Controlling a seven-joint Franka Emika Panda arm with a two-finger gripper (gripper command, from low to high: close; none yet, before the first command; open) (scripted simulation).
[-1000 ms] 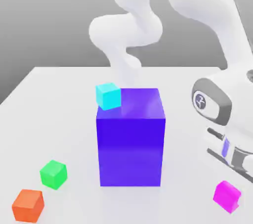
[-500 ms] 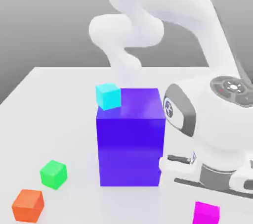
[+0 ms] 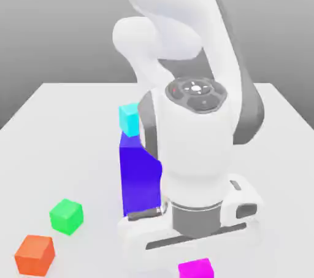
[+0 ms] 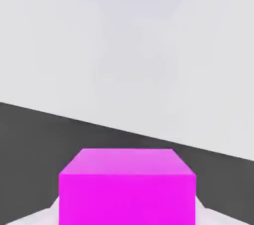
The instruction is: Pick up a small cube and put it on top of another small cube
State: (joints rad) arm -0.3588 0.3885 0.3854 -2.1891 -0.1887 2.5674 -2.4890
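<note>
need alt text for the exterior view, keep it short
A white robot arm carries a magenta cube low over a white table, hiding most of a tall blue-purple block. A cyan cube sits atop the block; green and orange cubes lie at the view's lower left.

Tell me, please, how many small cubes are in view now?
4: cyan cube on the big blue block, green cube and orange cube on the table, magenta cube under the hand. Others may hide behind the arm.
</note>
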